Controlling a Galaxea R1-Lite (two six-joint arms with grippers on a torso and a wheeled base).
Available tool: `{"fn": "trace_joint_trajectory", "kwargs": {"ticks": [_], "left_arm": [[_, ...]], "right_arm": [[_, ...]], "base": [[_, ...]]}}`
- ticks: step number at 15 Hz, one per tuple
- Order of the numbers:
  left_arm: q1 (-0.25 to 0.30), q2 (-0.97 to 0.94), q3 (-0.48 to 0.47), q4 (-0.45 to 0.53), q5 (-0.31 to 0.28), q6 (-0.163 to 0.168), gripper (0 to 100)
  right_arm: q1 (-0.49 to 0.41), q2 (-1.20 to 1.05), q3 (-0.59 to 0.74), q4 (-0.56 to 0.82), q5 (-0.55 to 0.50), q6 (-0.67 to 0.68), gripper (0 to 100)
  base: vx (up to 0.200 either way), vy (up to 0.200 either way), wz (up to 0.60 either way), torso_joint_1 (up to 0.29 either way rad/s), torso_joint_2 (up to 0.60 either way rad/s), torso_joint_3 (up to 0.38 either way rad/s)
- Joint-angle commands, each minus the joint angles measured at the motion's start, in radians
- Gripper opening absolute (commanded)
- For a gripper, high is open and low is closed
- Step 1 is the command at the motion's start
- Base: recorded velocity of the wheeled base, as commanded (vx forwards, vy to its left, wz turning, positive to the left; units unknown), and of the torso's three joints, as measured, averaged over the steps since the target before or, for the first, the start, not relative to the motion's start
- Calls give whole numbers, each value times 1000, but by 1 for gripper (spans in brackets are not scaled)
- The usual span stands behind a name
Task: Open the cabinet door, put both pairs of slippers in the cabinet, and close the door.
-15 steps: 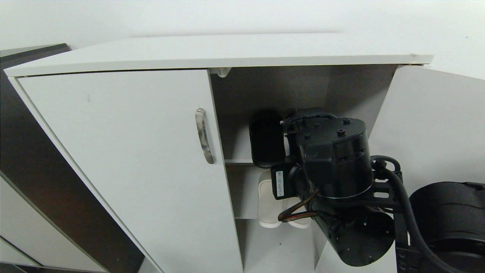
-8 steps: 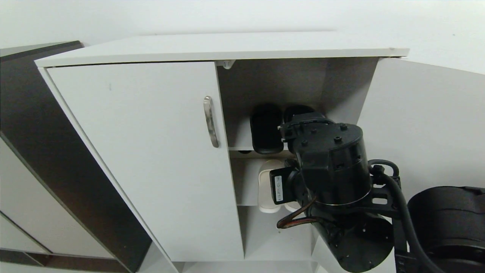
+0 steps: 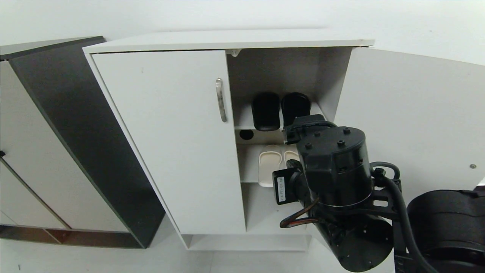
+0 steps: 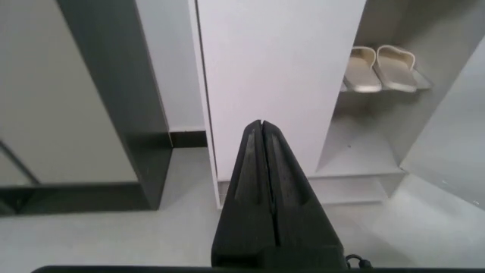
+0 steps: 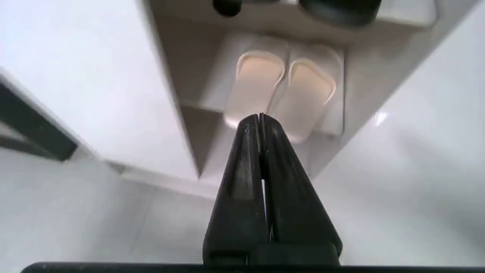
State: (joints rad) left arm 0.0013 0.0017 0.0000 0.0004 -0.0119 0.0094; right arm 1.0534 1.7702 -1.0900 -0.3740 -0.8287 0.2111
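The white cabinet [image 3: 227,38] stands with its left door [image 3: 170,144] closed and its right door [image 3: 409,113] swung wide open. A pair of black slippers [image 3: 280,110] lies side by side on the upper shelf. A pair of white slippers [image 3: 269,163] lies on the shelf below. In the right wrist view my right gripper [image 5: 262,120] is shut and empty, held outside the cabinet in front of the white slippers [image 5: 284,87]. My left gripper [image 4: 261,125] is shut and empty, low before the closed door [image 4: 273,68], with the white slippers [image 4: 383,67] off to one side.
A silver handle [image 3: 221,99] runs down the closed door's inner edge. A dark-sided cabinet [image 3: 75,125] stands just left of the white one. The bottom compartment [image 3: 261,212] holds nothing. Pale floor [image 3: 113,258] lies in front.
The whole head view has shifted: the camera has drawn back from the cabinet. The second black slipper and more of the white pair now show past my right arm.
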Motion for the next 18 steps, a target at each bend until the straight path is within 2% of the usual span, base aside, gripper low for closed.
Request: {"fn": "trace_joint_trajectory", "kwargs": {"ticks": [1, 5, 18], "left_arm": [[0, 0, 0, 0, 0, 0, 0], [0, 0, 0, 0, 0, 0, 0], [0, 0, 0, 0, 0, -2, 0]], "right_arm": [[-3, 6, 5, -9, 2, 1, 0], [-6, 6, 33, -55, 2, -33, 0], [-18, 20, 61, -103, 14, -64, 0]], "base": [[-200, 0, 0, 7, -2, -7], [-200, 0, 0, 0, 1, 5], [0, 0, 0, 0, 0, 0]]}}
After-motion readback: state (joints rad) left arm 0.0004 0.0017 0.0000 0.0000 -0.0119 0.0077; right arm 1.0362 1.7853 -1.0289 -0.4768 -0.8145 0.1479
